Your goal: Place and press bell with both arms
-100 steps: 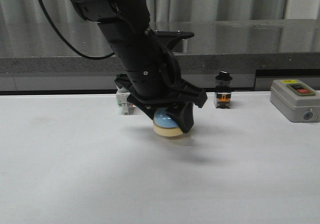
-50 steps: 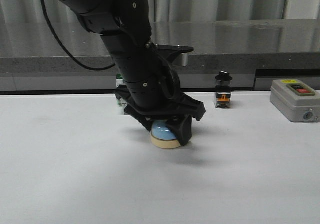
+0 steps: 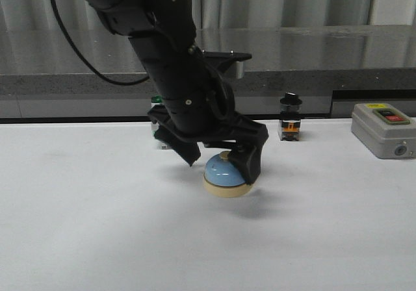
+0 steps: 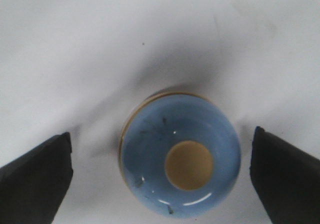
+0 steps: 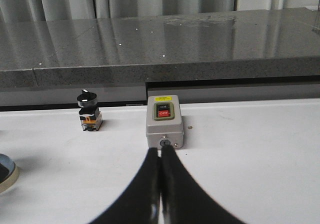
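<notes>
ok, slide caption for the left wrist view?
Left gripper open astride the blue bell on the white table.

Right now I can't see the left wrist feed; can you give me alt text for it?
Seen from above, a blue bell with a cream button sits on a white table. It lies between the left pincer's two open black fingers, which do not touch it.

The left gripper [image 3: 222, 159] now stands spread wide, its fingers off the bell [image 3: 225, 176]; the bell sits exposed on the table [image 3: 97, 226].
</notes>
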Action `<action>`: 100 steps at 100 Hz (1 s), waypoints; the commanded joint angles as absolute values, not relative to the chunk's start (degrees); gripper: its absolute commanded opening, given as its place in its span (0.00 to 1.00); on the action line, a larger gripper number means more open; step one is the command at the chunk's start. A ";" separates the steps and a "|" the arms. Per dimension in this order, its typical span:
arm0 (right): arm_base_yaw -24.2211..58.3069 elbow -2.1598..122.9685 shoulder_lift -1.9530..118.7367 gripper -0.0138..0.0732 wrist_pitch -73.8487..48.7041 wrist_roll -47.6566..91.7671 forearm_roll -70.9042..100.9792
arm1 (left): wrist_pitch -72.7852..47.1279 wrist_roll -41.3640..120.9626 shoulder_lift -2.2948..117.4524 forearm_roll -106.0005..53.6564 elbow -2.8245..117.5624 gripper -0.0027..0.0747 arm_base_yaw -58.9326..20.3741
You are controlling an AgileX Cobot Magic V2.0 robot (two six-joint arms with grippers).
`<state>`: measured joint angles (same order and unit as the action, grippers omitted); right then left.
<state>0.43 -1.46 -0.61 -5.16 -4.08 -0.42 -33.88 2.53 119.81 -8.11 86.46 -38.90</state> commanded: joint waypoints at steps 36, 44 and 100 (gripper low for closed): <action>0.16 -0.67 -1.68 0.09 -0.35 -3.81 -0.61 | -29.84 1.95 100.31 -9.35 86.33 0.93 -36.56; 0.16 -0.67 -1.68 0.09 -0.35 -3.81 -0.61 | -29.14 1.95 96.81 -9.35 84.30 0.93 -34.56; 0.16 -0.67 -1.68 0.09 -0.35 -3.81 -0.61 | -15.26 1.87 65.88 -13.54 51.48 0.92 -12.38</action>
